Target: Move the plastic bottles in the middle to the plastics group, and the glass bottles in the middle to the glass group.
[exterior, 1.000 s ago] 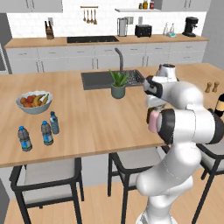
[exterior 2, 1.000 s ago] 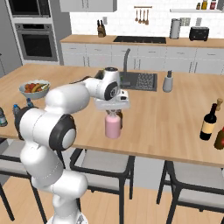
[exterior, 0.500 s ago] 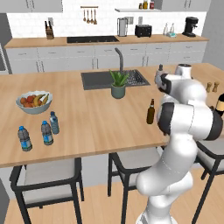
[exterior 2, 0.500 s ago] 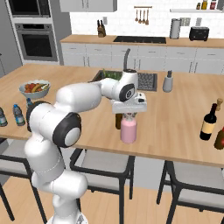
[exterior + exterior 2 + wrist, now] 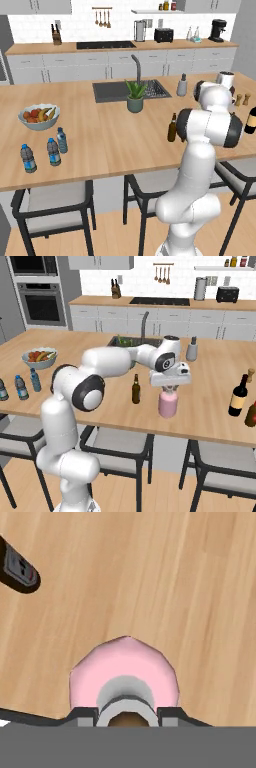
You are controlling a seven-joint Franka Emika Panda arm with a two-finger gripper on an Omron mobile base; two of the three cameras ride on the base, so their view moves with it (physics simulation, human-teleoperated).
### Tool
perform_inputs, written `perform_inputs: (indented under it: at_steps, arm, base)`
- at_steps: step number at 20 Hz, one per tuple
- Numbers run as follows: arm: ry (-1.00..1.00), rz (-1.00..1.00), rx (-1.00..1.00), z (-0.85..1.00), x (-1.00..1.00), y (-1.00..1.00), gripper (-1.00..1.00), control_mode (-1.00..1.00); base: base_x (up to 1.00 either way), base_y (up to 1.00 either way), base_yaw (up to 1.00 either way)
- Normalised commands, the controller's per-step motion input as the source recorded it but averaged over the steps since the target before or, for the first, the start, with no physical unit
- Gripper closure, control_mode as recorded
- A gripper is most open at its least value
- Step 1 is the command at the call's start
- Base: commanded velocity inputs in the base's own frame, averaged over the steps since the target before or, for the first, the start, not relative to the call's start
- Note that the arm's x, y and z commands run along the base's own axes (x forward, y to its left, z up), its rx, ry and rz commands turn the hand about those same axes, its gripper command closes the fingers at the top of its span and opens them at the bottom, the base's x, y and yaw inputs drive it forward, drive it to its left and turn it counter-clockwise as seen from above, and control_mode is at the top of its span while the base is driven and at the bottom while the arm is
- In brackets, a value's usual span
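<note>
My gripper [image 5: 168, 390] is shut on the whitish top of the squat pale-pink glass bottle [image 5: 167, 405], which stays upright at the counter's front. From above, the pink bottle [image 5: 125, 669] sits between my fingertips [image 5: 82, 716]. The slim amber glass bottle [image 5: 135, 389] stands just left of it, also seen beside my arm [image 5: 172, 128]. The dark wine bottle [image 5: 239, 396] of the glass group stands far right. Three small water bottles [image 5: 53, 151] of the plastics group stand at the left front edge.
A fruit bowl [image 5: 39, 116] sits behind the water bottles. The sink [image 5: 125, 90] with a potted plant [image 5: 134, 96] lies mid-counter, a grey soap dispenser [image 5: 192, 349] to its right. Two pepper mills [image 5: 242, 99] stand far right. Stools line the front edge.
My gripper has carried the pink bottle rightward along the counter, past the amber bottle, toward the wine bottle. The amber bottle now shows beside my arm.
</note>
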Motion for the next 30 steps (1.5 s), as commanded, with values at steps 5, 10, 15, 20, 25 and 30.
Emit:
perform_inputs:
  at_steps: [5, 10, 15, 20, 25, 30]
  arm:
    - [0.0, 0.01, 0.0, 0.02, 0.45, -0.78, 1.0, -1.0]
    - [0.0, 0.01, 0.0, -0.06, 0.31, -0.66, 1.0, -1.0]
    - [0.0, 0.07, 0.0, -0.18, 0.15, -0.21, 1.0, -1.0]
    - [0.0, 0.12, -0.02, -0.43, 0.06, 0.0, 1.0, -1.0]
    - [-0.05, 0.11, 0.0, -0.43, -0.27, -0.01, 1.0, -1.0]
    - [-0.1, 0.11, 0.0, -0.51, -0.32, 0.0, 1.0, -1.0]
  base:
    - [0.0, 0.0, 0.0]
    - [0.0, 0.0, 0.0]
    - [0.0, 0.0, 0.0]
    - [0.0, 0.0, 0.0]
    - [0.0, 0.0, 0.0]
    - [0.0, 0.0, 0.0]
